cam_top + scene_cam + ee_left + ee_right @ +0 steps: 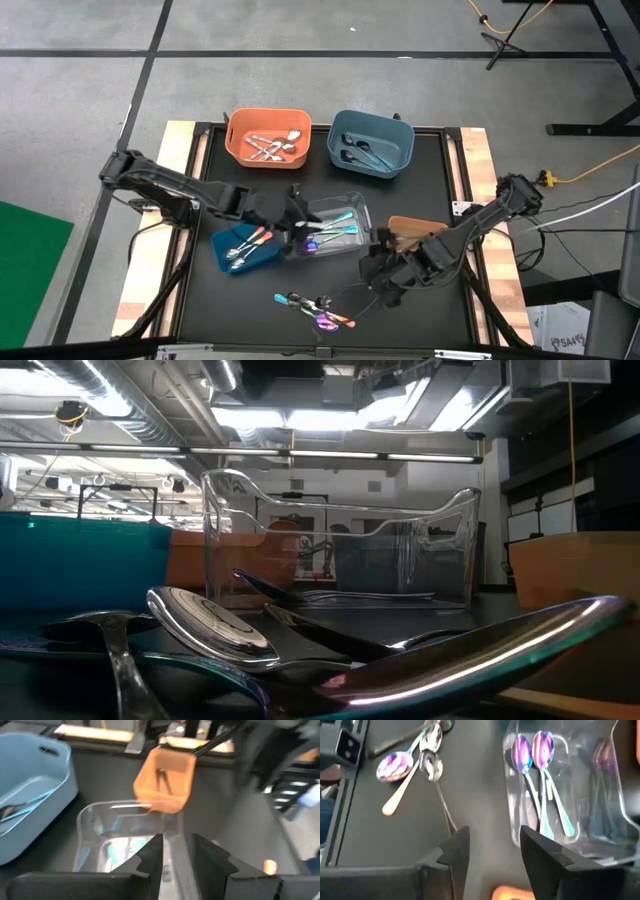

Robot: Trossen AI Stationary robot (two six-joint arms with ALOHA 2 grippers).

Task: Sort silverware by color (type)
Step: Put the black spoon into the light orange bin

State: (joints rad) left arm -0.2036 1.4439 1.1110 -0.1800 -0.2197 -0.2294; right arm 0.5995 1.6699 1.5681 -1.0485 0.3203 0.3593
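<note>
No legible text, labels, brand marks, numbers or signs appear on the bins, the cutlery, the bench or the arms. Background fixtures in the room behind carry no readable markings either, apart from printed lettering on a box beside the bench.

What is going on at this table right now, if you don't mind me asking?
Two robot arms are sorting silverware by type into bins. The orange bin holds plain silver pieces, the blue bin dark ones, the clear bin iridescent spoons. The right gripper is open and empty beside the clear bin. The left gripper hovers over that bin, holding nothing visible. A small unsorted pile remains at the table's front.
</note>
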